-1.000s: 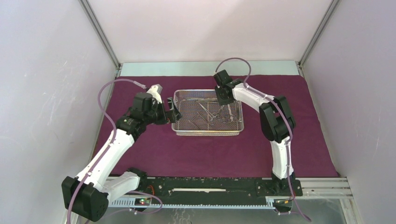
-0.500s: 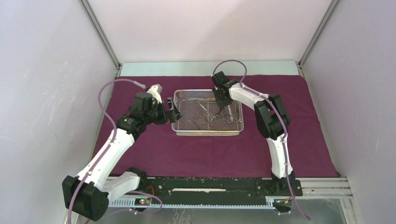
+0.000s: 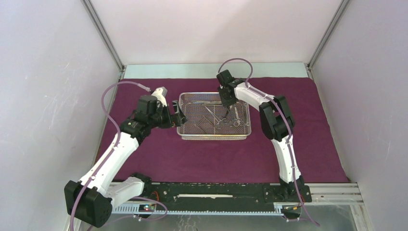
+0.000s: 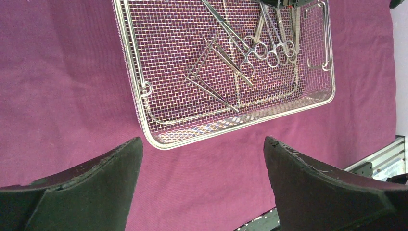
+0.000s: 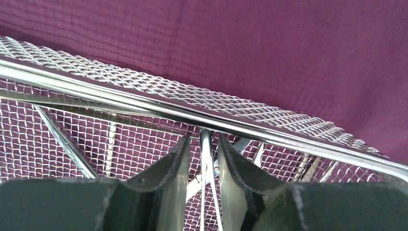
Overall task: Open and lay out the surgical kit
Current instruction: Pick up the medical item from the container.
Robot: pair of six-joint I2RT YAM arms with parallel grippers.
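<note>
The maroon cloth wrap [image 3: 159, 154] lies spread flat on the table. The silver wire-mesh tray [image 3: 214, 138] stands on it at the middle back. Several slim steel instruments [image 3: 219, 118] lie inside it: ring-handled clamps [image 4: 262, 48] and tweezers. My left gripper [image 3: 179, 118] hovers at the tray's left rim, wide open and empty; in the left wrist view its fingertips [image 4: 130, 154] frame bare cloth below the tray rim [image 4: 231, 126]. My right gripper [image 3: 226, 102] reaches down into the tray near its far rim [image 5: 144, 103]. Its jaws stand narrowly open astride a thin steel instrument [image 5: 206, 159], a small gap on each side.
White walls with metal corner posts [image 3: 103, 36] enclose the table on three sides. A pale strip of table [image 3: 214, 70] shows behind the cloth. The black mounting rail [image 3: 211, 192] runs along the near edge between the arm bases.
My right arm has shifted a little to the left over the tray, and its jaws have narrowed slightly around the thin instrument. The left arm has stayed still.
</note>
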